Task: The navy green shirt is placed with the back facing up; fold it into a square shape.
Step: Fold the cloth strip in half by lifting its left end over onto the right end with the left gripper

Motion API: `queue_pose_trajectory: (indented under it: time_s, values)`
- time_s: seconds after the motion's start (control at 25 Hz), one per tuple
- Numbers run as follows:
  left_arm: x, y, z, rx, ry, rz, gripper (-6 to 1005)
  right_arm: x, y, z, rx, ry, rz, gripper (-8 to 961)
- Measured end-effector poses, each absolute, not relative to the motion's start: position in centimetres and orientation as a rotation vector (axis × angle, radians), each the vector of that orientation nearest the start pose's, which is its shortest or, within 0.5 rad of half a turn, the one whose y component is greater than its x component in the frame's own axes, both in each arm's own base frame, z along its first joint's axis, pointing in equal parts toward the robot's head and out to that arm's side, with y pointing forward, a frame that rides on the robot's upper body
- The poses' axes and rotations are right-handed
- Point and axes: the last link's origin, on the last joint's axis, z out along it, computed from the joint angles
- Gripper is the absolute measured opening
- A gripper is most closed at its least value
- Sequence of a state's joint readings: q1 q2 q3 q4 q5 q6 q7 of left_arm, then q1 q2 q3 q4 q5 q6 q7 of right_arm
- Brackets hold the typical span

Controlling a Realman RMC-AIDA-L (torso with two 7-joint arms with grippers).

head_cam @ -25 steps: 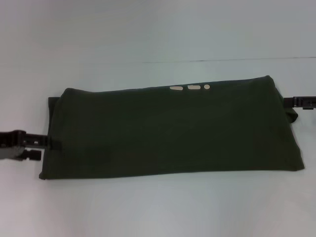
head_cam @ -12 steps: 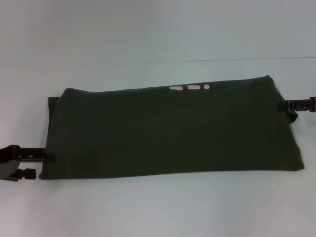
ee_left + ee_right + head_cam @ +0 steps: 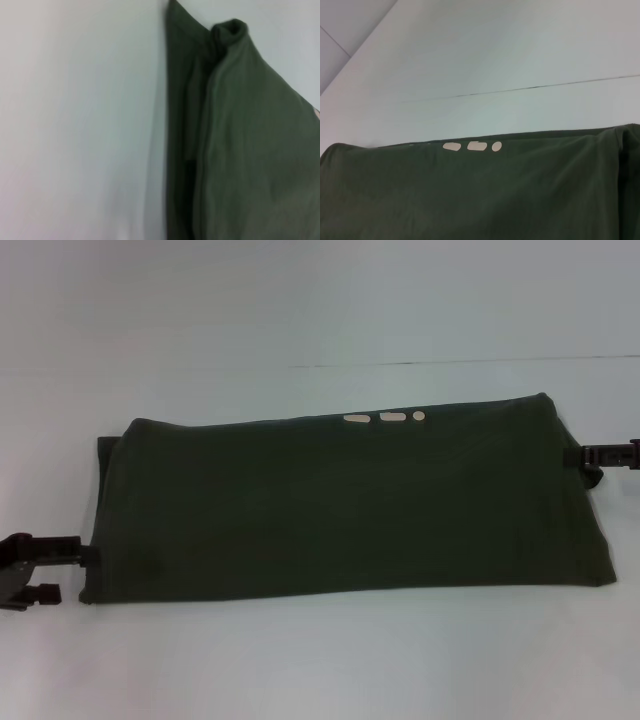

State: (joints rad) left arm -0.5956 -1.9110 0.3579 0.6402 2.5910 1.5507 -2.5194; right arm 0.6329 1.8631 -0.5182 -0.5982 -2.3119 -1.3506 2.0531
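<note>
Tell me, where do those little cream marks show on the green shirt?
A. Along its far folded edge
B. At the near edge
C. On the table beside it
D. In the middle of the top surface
A. In the head view the three cream marks sit right on the far fold of the navy green shirt; the rest of its top is plain.

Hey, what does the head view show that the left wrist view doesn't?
Only the head view shows the whole folded band of the navy green shirt, both grippers at its ends, left gripper near the left front corner and right gripper at the right edge, and three cream marks along the far fold. Only the left wrist view shows the stacked layers at the shirt's end with a bunched corner. Both show the olive cloth on the white table.
</note>
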Motion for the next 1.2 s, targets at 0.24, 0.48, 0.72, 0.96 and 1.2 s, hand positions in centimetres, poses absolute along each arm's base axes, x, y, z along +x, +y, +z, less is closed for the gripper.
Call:
queue_pose_trajectory:
  time_s: [0.24, 0.48, 0.72, 0.96, 1.2]
  values:
    - [-34.6, 33.5, 7.2, 2.262, 2.536, 0.365, 893, 32.2, 38.3, 9.2, -2.237, 1.407, 0.388, 927]
    - [-34.2, 34.3, 6.9, 2.288, 2.529, 0.354, 892, 32.2, 38.4, 9.2, -2.237, 1.404, 0.397, 927]
    - [-32.2, 37.1, 7.2, 2.433, 2.454, 0.323, 892, 31.8, 38.6, 9.2, -2.247, 1.387, 0.398, 928]
    - [-30.2, 39.3, 6.9, 2.577, 2.359, 0.219, 892, 31.6, 38.8, 9.1, -2.252, 1.391, 0.399, 928]
    - [-28.6, 40.5, 7.2, 2.664, 2.268, 0.256, 892, 31.8, 38.7, 8.8, -2.249, 1.407, 0.403, 928]
